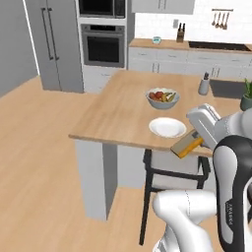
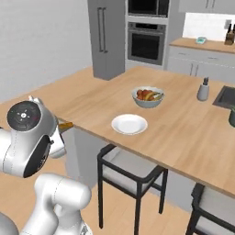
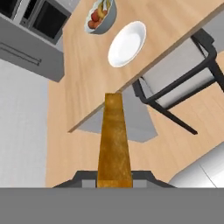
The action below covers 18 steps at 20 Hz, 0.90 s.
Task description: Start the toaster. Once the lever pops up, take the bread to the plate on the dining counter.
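Hand [image 1: 196,141] is clamped on the bread [image 1: 186,145], gripping one end so the slice sticks out ahead of the fingers. In the hand view the bread [image 3: 113,140] runs edge-on from between the fingertips toward the bench [image 1: 113,113] edge. It sits off the near edge of the bench, close to the plate [image 1: 167,127] but not over it; the plate is just inside that edge with the fruit bowl [image 1: 162,98] right behind it.

Risks from here:
- Thin grip on one end of a stiff slice. A jerk or a fast swing could let it pivot or slip out, and it would drop to the floor or onto the chair [image 1: 170,170] below.
- The bread looks about level with the bench top (hard to judge height from these views). Coming in too low would catch the free end on the bench edge and lever it out of the hand.
- Overshooting puts the slice or hand into the bowl; the plate [image 3: 127,43] is shallow and light, so a nudge could slide it.
- Letting go early lands the bread on the bench or half on the rim.
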{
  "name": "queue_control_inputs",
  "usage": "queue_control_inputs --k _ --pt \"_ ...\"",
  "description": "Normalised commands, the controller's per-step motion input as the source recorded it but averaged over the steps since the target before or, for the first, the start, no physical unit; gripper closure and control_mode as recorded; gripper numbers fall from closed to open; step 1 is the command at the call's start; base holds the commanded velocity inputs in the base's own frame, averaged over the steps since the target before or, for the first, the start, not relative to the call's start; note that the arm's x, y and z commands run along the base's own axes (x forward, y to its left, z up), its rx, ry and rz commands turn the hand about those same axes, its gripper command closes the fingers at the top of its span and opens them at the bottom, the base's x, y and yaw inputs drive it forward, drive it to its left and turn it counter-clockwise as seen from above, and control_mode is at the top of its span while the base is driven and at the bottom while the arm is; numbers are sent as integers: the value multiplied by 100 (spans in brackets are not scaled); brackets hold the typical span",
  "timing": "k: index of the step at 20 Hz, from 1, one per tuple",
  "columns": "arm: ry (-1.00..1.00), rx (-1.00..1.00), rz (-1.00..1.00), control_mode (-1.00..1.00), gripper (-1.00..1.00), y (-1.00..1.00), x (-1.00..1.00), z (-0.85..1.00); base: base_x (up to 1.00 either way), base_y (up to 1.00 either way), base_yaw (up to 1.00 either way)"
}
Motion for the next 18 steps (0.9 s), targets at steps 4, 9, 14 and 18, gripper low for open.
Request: queue_control_inputs --k 4,9,14,18 --pt "0 0 0 100 100 0 0 0 63 31 -46" --pt "0 0 0 100 100 0 0 0 66 42 -44" --pt "-6 0 -13 -100 100 6 20 -4 38 23 -25" --pt "-7 0 -12 -100 100 -13 43 -10 0 0 0"
